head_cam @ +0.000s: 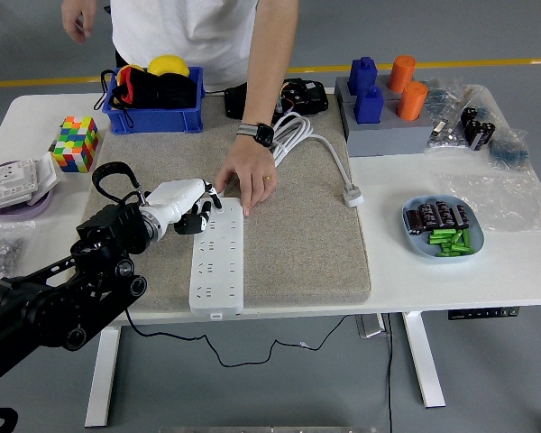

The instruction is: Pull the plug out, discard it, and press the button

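A white power strip (pixel 217 263) lies lengthwise on the grey mat (pixel 307 244). My left hand (pixel 197 213), white-shelled with black fingers, is curled at the strip's far left corner, and its fingertips touch the strip there. They grasp nothing that I can see. A person's hand (pixel 246 179), with a watch on the wrist, presses down on the strip's far end right beside my hand. The white plug (pixel 353 195) lies loose at the mat's right edge, its white cable (pixel 299 133) coiled at the back. No button shows under the hands.
At the back left are a blue bin (pixel 153 94) of items and a colourful cube (pixel 76 142). A grey block (pixel 389 117) holds blue and orange cylinders at the back right. A blue dish (pixel 443 227) with small parts stands right, a purple dish (pixel 16 191) far left.
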Controlling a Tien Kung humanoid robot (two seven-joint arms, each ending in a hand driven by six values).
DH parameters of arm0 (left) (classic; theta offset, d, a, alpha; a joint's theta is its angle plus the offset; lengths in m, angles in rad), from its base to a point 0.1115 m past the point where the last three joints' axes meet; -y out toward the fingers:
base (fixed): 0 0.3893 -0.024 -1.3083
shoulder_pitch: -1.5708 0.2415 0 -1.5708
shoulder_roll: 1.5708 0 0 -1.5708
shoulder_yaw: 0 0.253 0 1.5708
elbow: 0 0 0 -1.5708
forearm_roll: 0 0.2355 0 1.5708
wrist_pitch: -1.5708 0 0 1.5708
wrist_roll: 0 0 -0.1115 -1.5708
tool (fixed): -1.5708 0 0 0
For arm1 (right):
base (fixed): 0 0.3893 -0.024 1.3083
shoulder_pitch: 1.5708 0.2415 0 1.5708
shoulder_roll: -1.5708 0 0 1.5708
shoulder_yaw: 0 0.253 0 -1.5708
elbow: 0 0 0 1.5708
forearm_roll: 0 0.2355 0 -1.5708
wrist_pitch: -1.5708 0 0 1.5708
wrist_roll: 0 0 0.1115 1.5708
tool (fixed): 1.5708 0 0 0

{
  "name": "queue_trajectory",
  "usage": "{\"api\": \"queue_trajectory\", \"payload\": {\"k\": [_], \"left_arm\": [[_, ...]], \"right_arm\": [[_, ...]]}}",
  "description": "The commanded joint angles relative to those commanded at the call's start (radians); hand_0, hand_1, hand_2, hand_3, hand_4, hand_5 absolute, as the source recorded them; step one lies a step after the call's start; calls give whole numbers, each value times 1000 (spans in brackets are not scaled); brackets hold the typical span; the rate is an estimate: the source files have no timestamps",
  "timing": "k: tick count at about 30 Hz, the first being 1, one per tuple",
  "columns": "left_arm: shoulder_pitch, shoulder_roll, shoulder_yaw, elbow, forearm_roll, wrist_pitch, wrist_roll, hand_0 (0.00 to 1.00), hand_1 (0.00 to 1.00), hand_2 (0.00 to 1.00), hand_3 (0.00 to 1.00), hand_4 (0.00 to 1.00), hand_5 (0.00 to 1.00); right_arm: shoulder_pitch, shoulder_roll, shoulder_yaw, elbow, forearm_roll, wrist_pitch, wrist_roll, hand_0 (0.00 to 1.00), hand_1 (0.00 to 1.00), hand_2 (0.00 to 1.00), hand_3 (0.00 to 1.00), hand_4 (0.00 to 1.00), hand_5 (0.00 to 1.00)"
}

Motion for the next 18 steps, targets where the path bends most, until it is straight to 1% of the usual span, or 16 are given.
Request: {"api": "queue_trajectory", "payload": {"k": [6, 18], "left_arm": [[0, -2, 10, 12, -3, 2, -1, 21, 18, 130, 623, 79, 2], [1, -2, 20, 14, -13, 1, -1, 21, 18, 130, 623, 79, 2]], "right_arm": [[0, 1, 1, 0, 1, 0, 0, 726, 674, 659, 634, 739, 592], [0, 1, 1, -1, 0, -1, 1, 725, 674, 659, 634, 739, 591]]}}
